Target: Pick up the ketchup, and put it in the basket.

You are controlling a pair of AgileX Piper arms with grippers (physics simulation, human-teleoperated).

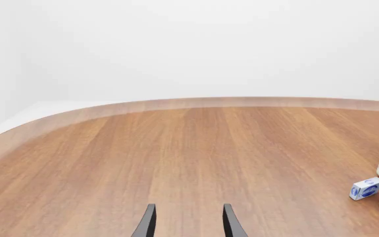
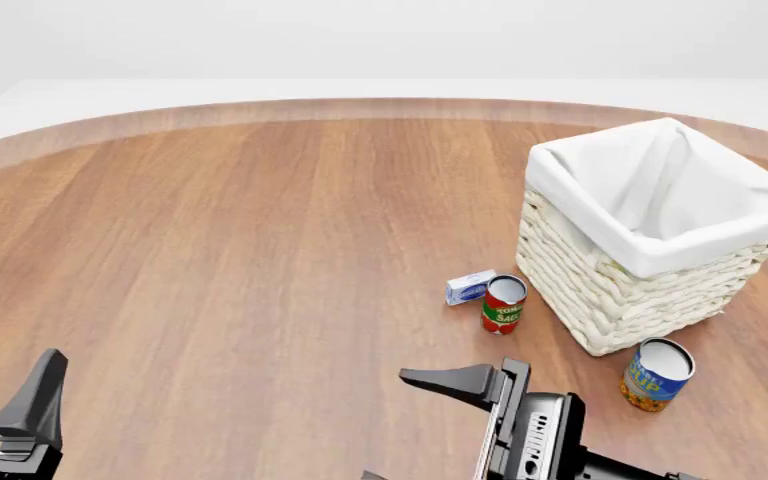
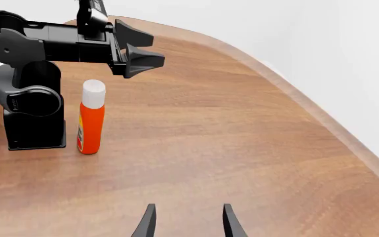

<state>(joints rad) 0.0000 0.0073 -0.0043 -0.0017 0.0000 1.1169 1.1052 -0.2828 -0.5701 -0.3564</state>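
In the right wrist view the ketchup, a red-orange bottle with a white cap, stands upright on the table beside the left arm's black base. It is out of the front view. My right gripper is open, empty and well short of the bottle. Seen from the front, the right gripper is turned toward the left at the near edge. My left gripper is open over bare wood, also seen as the left gripper at the near left. The basket stands at the right, cream wicker with white lining.
A red-and-green tomato can and a small white-and-blue box sit just left of the basket. A blue-and-yellow can stands in front of it. The left arm's fingers hang above and beyond the bottle. The table's curved far edge bounds the wood.
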